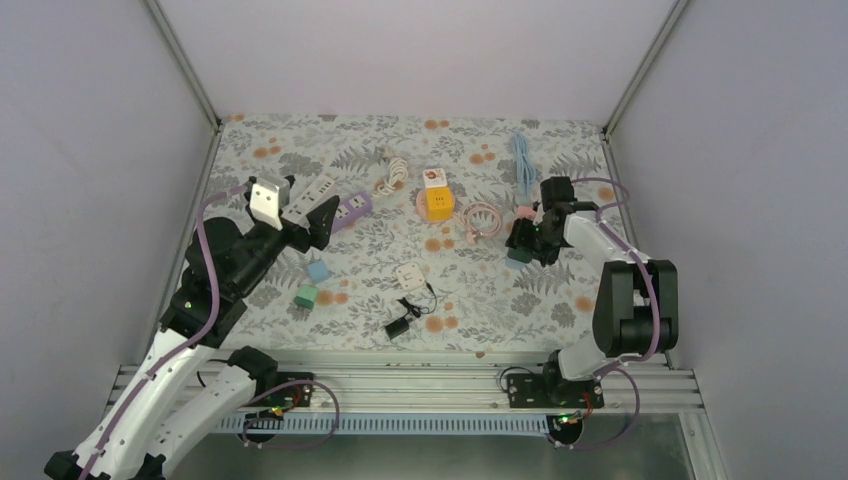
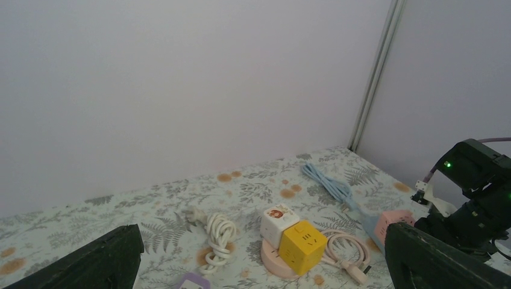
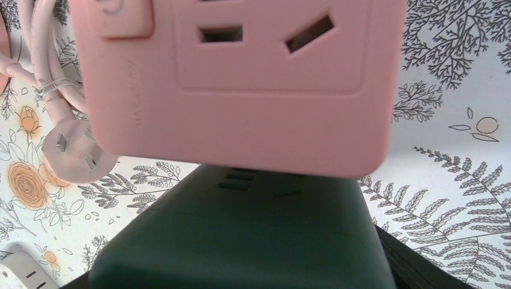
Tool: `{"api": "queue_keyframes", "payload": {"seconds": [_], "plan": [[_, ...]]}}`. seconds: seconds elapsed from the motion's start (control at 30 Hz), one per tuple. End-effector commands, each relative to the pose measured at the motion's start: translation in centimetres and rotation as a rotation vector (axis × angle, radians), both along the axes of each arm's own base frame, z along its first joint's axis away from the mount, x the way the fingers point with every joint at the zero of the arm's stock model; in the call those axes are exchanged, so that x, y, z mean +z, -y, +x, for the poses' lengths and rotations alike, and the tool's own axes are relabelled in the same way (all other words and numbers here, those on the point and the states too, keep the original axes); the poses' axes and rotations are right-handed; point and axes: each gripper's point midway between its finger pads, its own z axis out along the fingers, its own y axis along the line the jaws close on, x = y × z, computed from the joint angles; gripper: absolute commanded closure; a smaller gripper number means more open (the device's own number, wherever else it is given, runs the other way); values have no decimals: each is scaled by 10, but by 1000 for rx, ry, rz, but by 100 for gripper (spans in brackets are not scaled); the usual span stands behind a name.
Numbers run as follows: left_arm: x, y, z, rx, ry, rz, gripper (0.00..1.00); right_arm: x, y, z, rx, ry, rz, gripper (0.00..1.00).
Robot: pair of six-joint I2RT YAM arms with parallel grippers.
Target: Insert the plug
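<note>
The pink plug (image 3: 72, 153) lies loose on the floral cloth (image 3: 458, 198), beside the pink socket cube (image 3: 241, 90), not yet inserted. The right gripper (image 1: 520, 245) appears clamped on a dark green block (image 3: 241, 241). The left gripper (image 1: 315, 222) hangs spread wide, empty.

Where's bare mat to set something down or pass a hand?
Free: near right, between the black charger and the right arm; far strip behind the yellow cube socket, between the white coiled cable and the blue cable. Crowded: centre right, where the pink cable lies beside the right end effector gripping a green block by a pink socket.
</note>
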Motion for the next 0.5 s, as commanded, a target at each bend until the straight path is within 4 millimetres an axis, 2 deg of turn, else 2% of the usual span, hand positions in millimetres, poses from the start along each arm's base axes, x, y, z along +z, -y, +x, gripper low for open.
{"api": "queue_keyframes", "payload": {"seconds": [0.0, 0.27, 0.43, 0.47], "plan": [[5, 2, -2, -15, 15, -2, 0, -9, 8, 0, -20, -22, -28, 59], [5, 2, -2, -15, 12, 2, 0, -21, 11, -3, -30, -72, -51, 57], [4, 0, -3, -8, 11, 1, 0, -35, 15, -8, -34, -116, -85, 58], [4, 0, -3, -7, 12, 1, 0, -43, 16, -10, -33, -144, -97, 58]]}}
